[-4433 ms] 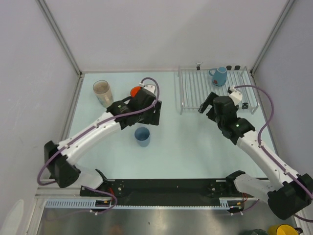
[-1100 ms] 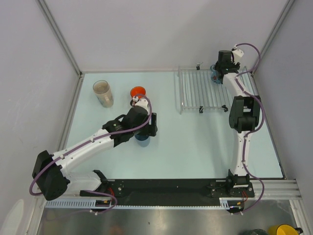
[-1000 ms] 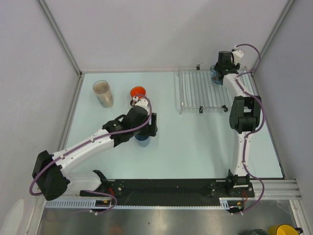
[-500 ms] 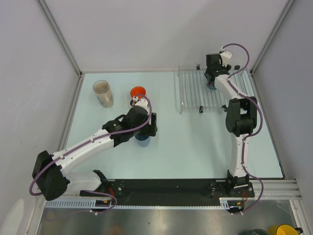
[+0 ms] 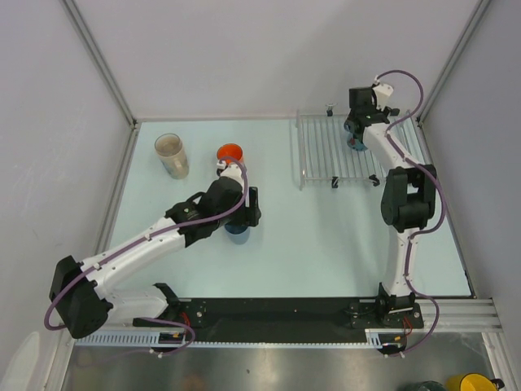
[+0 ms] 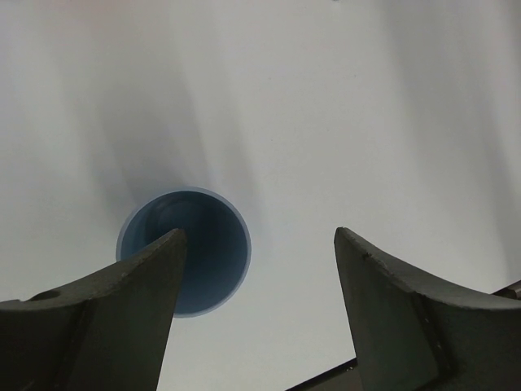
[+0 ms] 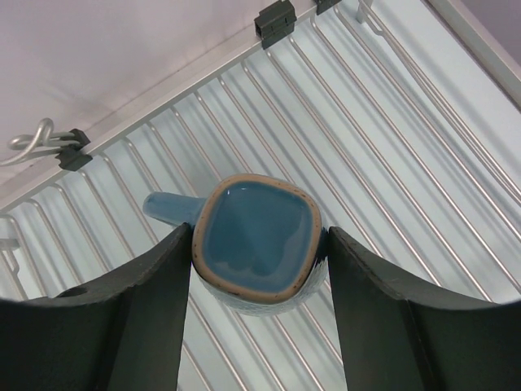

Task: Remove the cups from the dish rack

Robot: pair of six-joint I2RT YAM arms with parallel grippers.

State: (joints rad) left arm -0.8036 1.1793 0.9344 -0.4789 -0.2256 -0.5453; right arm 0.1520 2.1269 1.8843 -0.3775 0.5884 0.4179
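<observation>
The teal-blue handled mug (image 7: 259, 236) sits between the fingers of my right gripper (image 7: 259, 244), which is shut on its sides, handle pointing left. It hangs over the far part of the dish rack (image 7: 391, 163), a frame of thin rods (image 5: 326, 155). From above, the right gripper (image 5: 356, 133) covers most of the mug (image 5: 357, 144). My left gripper (image 6: 259, 235) is open above the table, with the light-blue cup (image 6: 203, 244) standing upright below its left finger. From above, that cup (image 5: 237, 233) peeks out under the left gripper (image 5: 242, 213). The orange mug (image 5: 230, 153) and beige tumbler (image 5: 172, 155) stand far left.
Side walls and metal posts close in the table on the left, right and back. A black clip (image 7: 275, 22) and a wire hook (image 7: 32, 140) sit on the rack's far rail. A yellow mug (image 5: 466, 381) stands off the table at bottom right.
My right gripper, holding the teal-blue mug, swung left over the rack, then came partly back right. The left arm shifted only slightly and its gripper stayed open over the light-blue cup.
</observation>
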